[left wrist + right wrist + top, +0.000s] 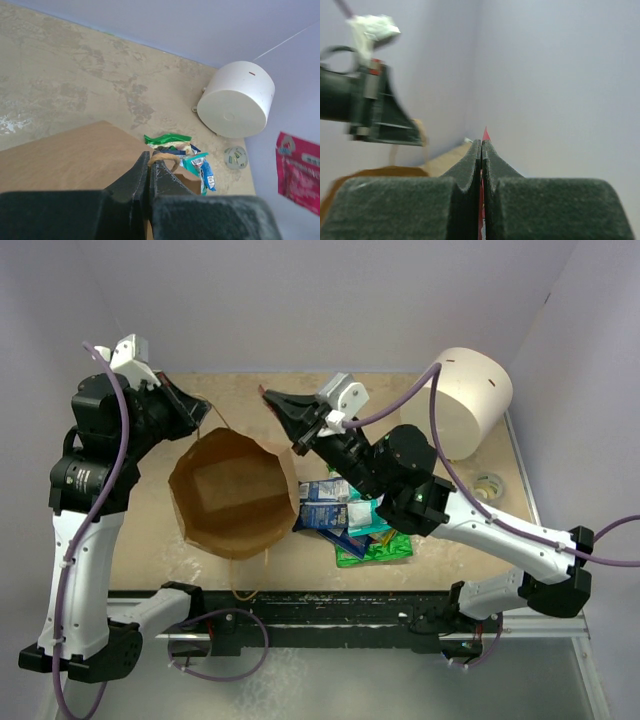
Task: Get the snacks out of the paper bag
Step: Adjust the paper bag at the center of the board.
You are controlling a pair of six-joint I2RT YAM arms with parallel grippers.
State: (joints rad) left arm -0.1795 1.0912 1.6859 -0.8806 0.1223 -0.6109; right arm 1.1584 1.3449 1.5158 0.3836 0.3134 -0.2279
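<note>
The brown paper bag (235,495) stands open at the table's left centre; I cannot see anything inside it. My left gripper (200,412) is shut on its tan loop handle (166,157) at the bag's far rim, and the bag's side (65,155) fills the lower left of the left wrist view. My right gripper (276,402) is in the air beyond the bag's far right rim, shut on the small red-pink packet (299,171), whose tip shows between the jaws (485,134). Several snacks (355,522) lie piled on the table right of the bag.
A big white cylinder (470,400) lies at the back right. A small tape roll (487,483) sits near the right edge. Purple walls close in the table at the back and both sides.
</note>
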